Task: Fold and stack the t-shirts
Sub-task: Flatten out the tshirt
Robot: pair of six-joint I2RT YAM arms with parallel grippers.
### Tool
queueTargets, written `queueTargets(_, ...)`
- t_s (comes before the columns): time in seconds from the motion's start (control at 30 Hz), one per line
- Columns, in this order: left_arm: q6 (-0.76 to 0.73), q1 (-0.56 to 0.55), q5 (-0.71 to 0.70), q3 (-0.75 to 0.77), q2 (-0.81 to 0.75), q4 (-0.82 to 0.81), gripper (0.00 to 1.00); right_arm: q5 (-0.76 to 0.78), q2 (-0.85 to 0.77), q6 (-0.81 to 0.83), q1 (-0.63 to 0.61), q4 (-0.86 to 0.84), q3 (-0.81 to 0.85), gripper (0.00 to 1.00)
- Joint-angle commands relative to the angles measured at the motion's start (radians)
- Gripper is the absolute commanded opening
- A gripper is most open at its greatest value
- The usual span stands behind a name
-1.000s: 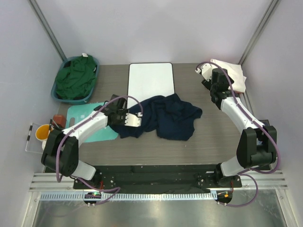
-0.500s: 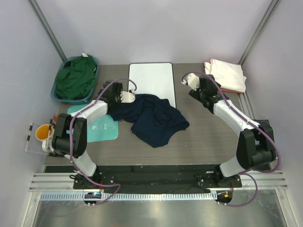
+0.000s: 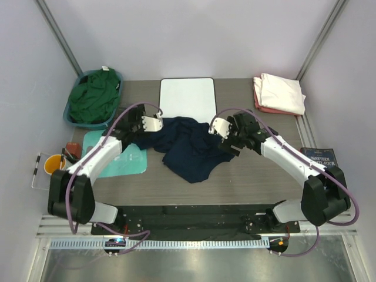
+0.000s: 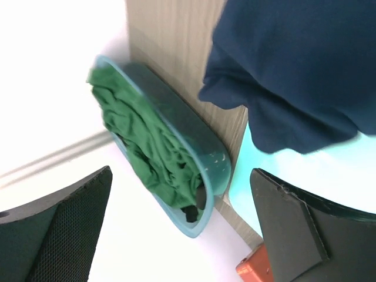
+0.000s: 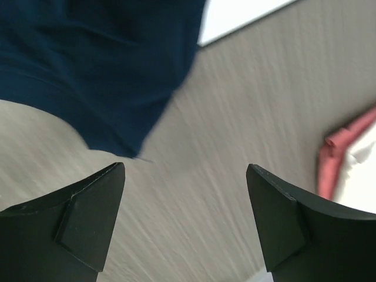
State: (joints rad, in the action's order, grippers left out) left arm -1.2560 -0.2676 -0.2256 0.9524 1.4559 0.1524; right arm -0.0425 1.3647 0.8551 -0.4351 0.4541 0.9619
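**Top view:** the navy t-shirt point(image 3: 191, 150) is lying crumpled at mid-table, reaching the near edge of the white board point(image 3: 188, 97). The left gripper point(image 3: 151, 123) and right gripper point(image 3: 220, 128) are hovering at its two sides. The green t-shirt point(image 3: 94, 97) is sitting in the basket point(image 3: 88, 125). The cream t-shirt point(image 3: 283, 93) is lying folded on the salmon-pink t-shirt point(image 3: 257, 94).

**Left wrist view:** the jaws are standing wide apart, holding nothing.

**Right wrist view:** the jaws are gaping likewise, empty, beside the navy hem.

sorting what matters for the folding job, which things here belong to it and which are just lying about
Part of the job: navy shirt, green shirt, cream shirt, pink shirt.

Just lying about: white board, teal mat, basket, orange cup, book.
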Motion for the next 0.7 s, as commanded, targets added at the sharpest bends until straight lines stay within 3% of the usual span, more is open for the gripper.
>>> queueTargets(0.0, 0.000, 0.001, 0.212, -0.044, -0.166, 0.225, 1.00, -0.181, 0.025, -0.143, -0.039, 0.025, 0.067, 0.88)
queueTargets(0.23, -0.053, -0.031, 0.239, -0.221, -0.276, 0.223, 1.00, -0.307, 0.175, -0.398, -0.044, -0.087, 0.182, 0.84)
queueTargets(0.67, 0.049, -0.044, 0.157, -0.231, -0.154, 0.098, 1.00, -0.379, 0.378, -0.439, -0.108, -0.138, 0.351, 0.80)
